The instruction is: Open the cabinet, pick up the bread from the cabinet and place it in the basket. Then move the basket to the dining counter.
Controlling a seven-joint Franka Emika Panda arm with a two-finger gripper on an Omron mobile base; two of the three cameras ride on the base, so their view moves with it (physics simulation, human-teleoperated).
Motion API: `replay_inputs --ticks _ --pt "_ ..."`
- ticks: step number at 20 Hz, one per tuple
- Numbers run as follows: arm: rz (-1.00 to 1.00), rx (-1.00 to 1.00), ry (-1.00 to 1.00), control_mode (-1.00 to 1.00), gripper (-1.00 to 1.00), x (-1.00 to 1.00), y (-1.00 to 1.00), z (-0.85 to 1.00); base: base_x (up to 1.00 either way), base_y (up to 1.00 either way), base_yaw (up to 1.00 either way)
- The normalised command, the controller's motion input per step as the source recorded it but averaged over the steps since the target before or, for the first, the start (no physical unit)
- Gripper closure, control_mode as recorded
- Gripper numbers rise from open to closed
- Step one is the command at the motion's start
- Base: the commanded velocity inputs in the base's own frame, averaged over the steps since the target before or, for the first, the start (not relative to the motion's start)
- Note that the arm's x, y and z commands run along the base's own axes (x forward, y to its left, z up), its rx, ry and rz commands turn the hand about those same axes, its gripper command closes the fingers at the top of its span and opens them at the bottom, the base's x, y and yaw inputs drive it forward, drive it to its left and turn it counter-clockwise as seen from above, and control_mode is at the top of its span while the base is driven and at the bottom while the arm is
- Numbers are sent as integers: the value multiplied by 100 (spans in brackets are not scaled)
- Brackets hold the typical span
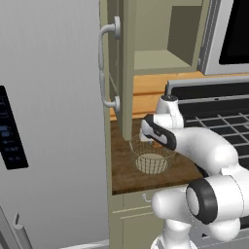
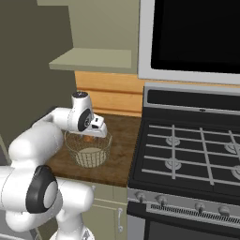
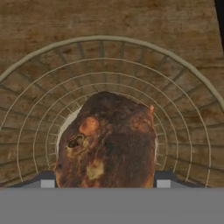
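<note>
Wire basket (image 1: 151,158) on wooden worktop (image 1: 127,176).

Bread (image 3: 107,142) hides jaws' tips; basket (image 3: 183,87) rim cut off

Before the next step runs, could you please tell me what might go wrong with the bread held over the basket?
1. The bread hangs between the jaws above the basket; let go from here, it could bounce or tip the light wire bowl.
2. The basket sits on a narrow worktop beside the stove, so a nudge could slide it toward the grates.
3. The cabinet door stands open close to the arm and could be struck on the way back.
</note>
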Motion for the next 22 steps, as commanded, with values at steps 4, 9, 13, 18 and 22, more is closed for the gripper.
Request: replay_inputs --ticks 4,9,13,18,22 --pt "8 0 0 -100 100 21 0 -33 0 0 0" --pt "8 0 4 -100 100 21 0 -19 0 0 0" --pt "7 0 5 -100 100 6 0 -14 0 0 0" --pt "7 0 5 -100 100 7 8 -15 0 0 0" --pt "7 0 4 -100 100 9 0 -12 0 0 0"
